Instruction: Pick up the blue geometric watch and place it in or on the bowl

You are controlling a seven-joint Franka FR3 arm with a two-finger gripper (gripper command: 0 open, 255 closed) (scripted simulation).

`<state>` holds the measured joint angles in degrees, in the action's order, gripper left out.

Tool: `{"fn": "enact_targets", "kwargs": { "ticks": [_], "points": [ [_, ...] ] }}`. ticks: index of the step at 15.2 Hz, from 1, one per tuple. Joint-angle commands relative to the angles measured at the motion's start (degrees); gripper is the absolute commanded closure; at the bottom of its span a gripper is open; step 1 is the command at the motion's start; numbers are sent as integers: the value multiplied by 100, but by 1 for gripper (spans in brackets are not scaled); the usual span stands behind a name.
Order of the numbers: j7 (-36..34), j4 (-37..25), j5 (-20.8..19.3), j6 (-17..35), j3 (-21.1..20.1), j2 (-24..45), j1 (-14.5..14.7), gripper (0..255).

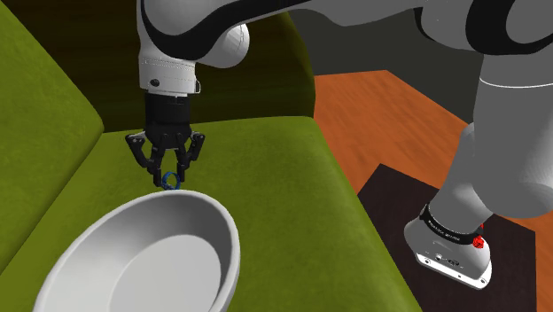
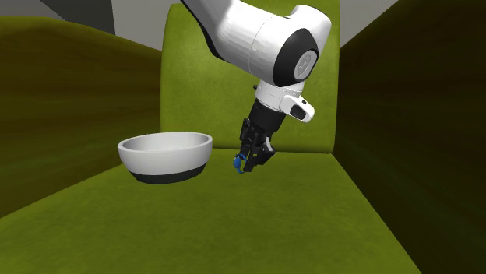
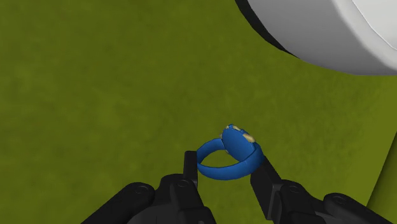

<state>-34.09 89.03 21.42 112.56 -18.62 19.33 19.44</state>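
Gripping the watch (image 1: 170, 181) across its band, left of centre in the shoulder view just above the bowl (image 1: 159, 257) rim, the fingers (image 3: 189, 167) hold something seemingly light, stiff and slippery.

The arm points its gripper (image 1: 170, 176) down, fingers clasping the blue watch (image 3: 237, 144)

watch (image 3: 236, 145) is blue, bowl (image 2: 165, 148) white over black base, sofa (image 2: 234, 226) green.
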Motion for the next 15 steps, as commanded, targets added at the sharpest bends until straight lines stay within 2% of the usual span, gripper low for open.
{"fn": "enact_targets", "kwargs": {
  "ticks": [1, 15],
  "points": [
    [0, 0, 0, 0, 0, 0, 0, 255],
    [-373, -937, -106, -890, -1, -23, 12, 255]
  ]
}}
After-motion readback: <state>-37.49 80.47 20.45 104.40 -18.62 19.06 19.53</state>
